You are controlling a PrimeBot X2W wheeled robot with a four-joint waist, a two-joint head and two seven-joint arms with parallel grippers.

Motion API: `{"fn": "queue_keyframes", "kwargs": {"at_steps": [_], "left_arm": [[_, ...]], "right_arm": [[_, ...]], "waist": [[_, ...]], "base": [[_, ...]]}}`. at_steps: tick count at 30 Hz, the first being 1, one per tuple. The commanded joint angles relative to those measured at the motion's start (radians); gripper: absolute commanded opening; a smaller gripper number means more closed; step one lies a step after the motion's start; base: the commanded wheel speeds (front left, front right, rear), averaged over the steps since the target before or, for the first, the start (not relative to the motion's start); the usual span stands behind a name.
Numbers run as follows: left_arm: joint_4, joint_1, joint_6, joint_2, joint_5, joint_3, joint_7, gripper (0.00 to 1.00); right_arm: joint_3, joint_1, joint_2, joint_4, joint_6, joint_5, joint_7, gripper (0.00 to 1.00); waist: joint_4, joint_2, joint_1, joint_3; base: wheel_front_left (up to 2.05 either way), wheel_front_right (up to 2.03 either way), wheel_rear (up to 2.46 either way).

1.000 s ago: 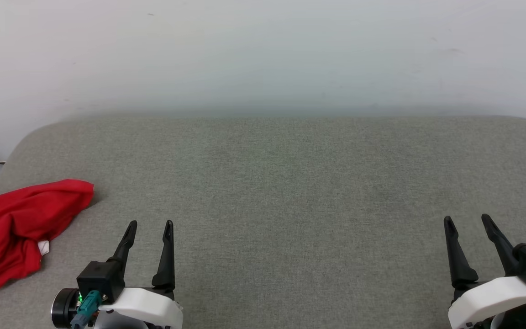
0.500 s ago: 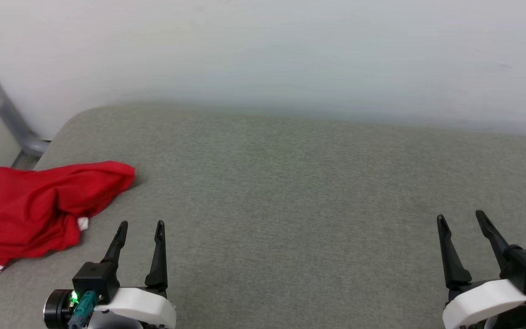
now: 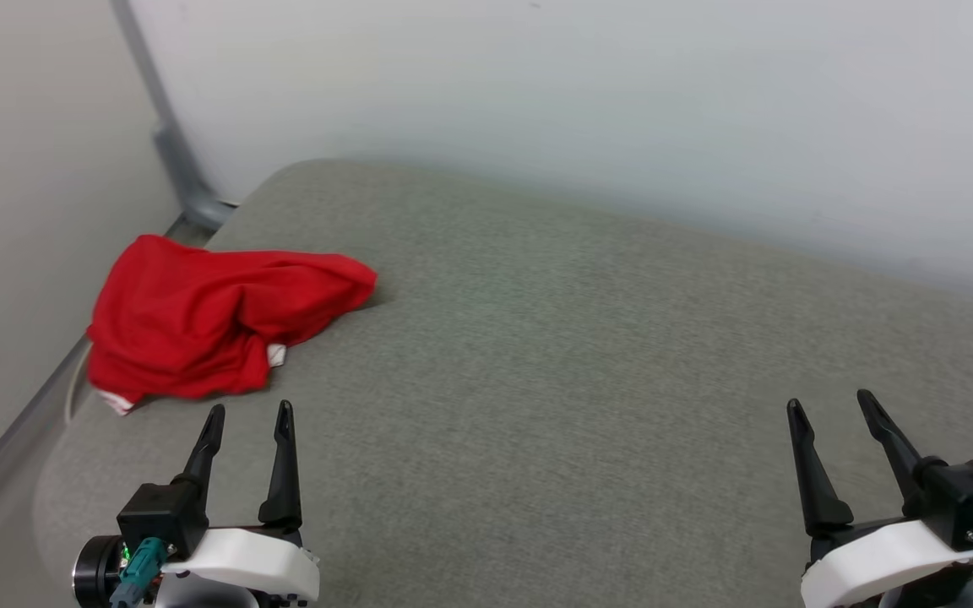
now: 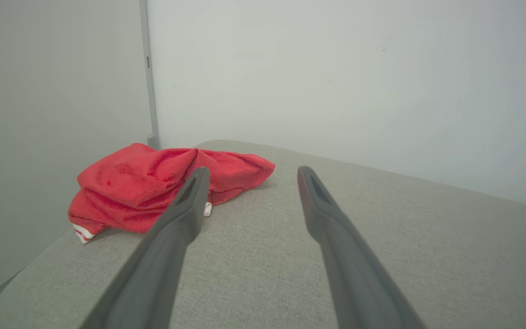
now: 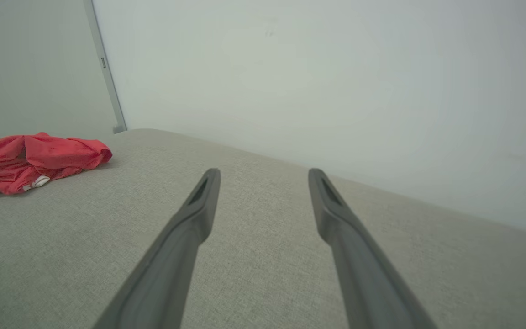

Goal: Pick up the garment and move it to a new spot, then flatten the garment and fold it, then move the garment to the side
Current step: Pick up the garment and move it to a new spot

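The left gripper (image 3: pixel 250 408) is wide open and holds nothing. Its two dark fingers point toward the garment (image 3: pixel 216 325), close to it but not touching. The right gripper (image 3: pixel 828 399) is open and empty too, far over on the other side. The garment is bright red and all scrunched up in a soft heap. A bit of white with red lines peeks out at its low edge. It lies on the left end of the gray cushion (image 3: pixel 537 355), near the pale wall (image 3: pixel 579 101).
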Motion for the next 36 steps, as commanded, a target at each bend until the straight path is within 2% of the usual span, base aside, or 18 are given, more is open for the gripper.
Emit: {"fn": "queue_keyframes", "kwargs": {"at_steps": [1,10,16,30,32,36], "left_arm": [[-0.005,-0.006,0.001,-0.001,-0.004,0.003,-0.003,1.00],[-0.012,-0.011,-0.008,-0.005,-0.004,0.016,-0.003,1.00],[-0.014,-0.017,-0.013,-0.008,-0.013,0.022,-0.003,1.00],[0.003,-0.076,-0.023,-0.013,-0.033,0.034,-0.003,1.00],[0.032,-0.112,-0.033,-0.002,-0.040,0.029,-0.003,1.00],[0.078,-0.209,-0.045,0.031,-0.083,0.051,0.017,1.00]], "right_arm": [[0.001,-0.005,0.002,0.002,-0.001,0.002,-0.008,1.00],[0.013,-0.019,0.002,0.010,-0.001,0.017,-0.022,1.00],[0.013,-0.028,0.002,0.015,-0.001,0.019,-0.027,1.00],[0.011,-0.074,0.002,0.015,-0.001,0.012,-0.019,1.00],[0.006,-0.077,0.002,0.007,-0.001,0.020,-0.016,1.00],[0.021,-0.102,0.002,-0.021,-0.001,0.005,0.003,1.00]], "waist": [[0.040,0.0000,0.0000,0.001],[0.143,0.0000,0.0000,0.007],[0.185,0.0000,0.0000,0.016],[0.204,0.0000,0.0000,0.073],[0.204,0.0000,0.0000,0.093],[0.161,0.0000,0.0000,0.159]], "base": [[0.00,0.00,0.00],[0.00,0.00,0.00],[0.00,0.00,0.00],[0.00,0.00,0.00],[0.00,0.00,0.00],[0.00,0.00,0.00]]}}
